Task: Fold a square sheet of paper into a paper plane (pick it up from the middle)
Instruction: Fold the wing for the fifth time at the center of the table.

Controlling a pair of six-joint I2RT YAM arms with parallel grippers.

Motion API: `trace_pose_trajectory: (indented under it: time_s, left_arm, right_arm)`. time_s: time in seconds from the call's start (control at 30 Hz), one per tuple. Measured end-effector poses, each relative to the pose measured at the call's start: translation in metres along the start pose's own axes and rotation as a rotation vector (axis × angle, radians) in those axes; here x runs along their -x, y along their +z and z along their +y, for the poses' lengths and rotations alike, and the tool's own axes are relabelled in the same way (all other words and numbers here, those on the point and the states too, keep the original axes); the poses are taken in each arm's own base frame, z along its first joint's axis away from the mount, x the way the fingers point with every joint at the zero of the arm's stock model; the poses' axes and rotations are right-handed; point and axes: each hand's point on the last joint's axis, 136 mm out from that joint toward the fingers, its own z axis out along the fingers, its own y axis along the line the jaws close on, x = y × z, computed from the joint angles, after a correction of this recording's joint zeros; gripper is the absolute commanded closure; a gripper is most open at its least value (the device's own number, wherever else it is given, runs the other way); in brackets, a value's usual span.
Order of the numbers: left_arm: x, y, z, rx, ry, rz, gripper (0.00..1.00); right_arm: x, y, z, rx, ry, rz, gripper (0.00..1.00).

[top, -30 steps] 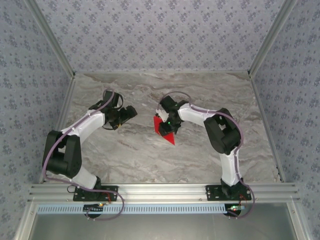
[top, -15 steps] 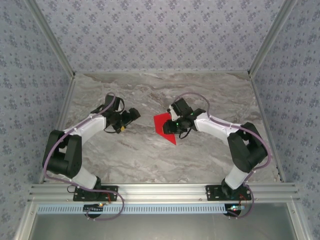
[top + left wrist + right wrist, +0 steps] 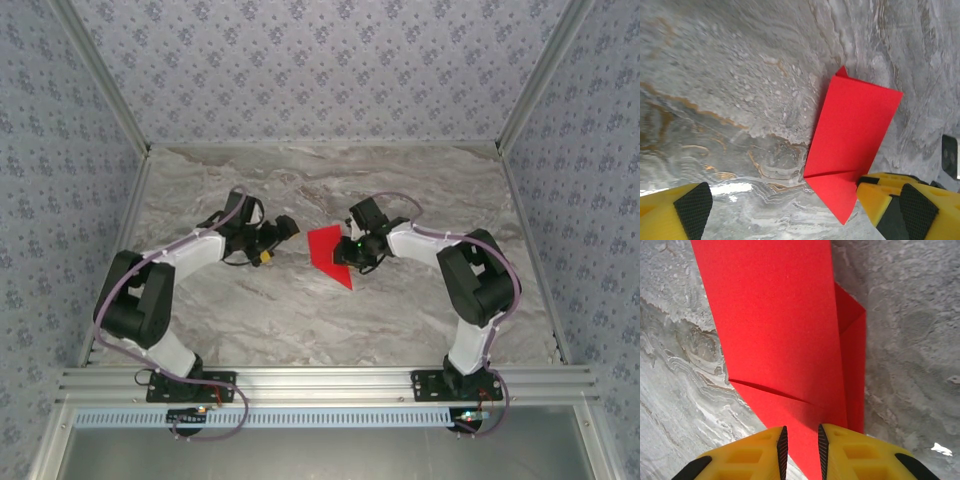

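Holding the middle of the bench (image 3: 420, 180), the square sheet of paper (image 3: 325, 248) lies partly folded. It has a broad red panel, a crease across it and a sharp point towards the near side. From the right wrist camera I see the sheet (image 3: 775, 315) running straight down beneath my right hand (image 3: 800, 440). Its two yellow fingers (image 3: 855, 450) are drawn almost together with a clear gap still between them, so I do not read that hand as clamped on the paper. A second, narrower layer shows along the sheet's right side in that view.

Since a second ago the sheet has stayed nearly where it was. The right arm has swung its elbow out to the right and partly back again. From above, the right hand (image 3: 352, 256) sits on the sheet's right side. My left hand (image 3: 276, 240) has travelled rightward and is now just beside the paper's left edge.

Through the left wrist camera the left hand (image 3: 790, 212) stands wide apart. One finger (image 3: 685, 212) is over bare marble and the other is off to the right of the pointed corner of the sheet (image 3: 850, 125).

All round the sheet the marbled surface is bare. The patterned walls (image 3: 320, 70) and the near aluminium rail (image 3: 330, 380) are well away from it.
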Motion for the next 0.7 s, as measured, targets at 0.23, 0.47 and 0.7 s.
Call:
trace_pose_trajectory:
  time_s: [0.23,0.47,0.7]
  left_arm:
    - [-0.024,0.027,-0.006,-0.014,-0.014,0.102,0.21]
    - [-0.038,0.044,-0.023,-0.043,-0.009,0.167,0.38]
    - [-0.04,0.06,-0.037,-0.072,-0.01,0.198,0.51]
  right_arm:
    - [-0.001,0.006,-0.016,0.027,0.046,0.02,0.75]
    - [0.002,0.003,-0.022,0.152,0.095,0.029,0.75]
    - [0.003,0.001,-0.025,0.241,0.138,0.04,0.75]
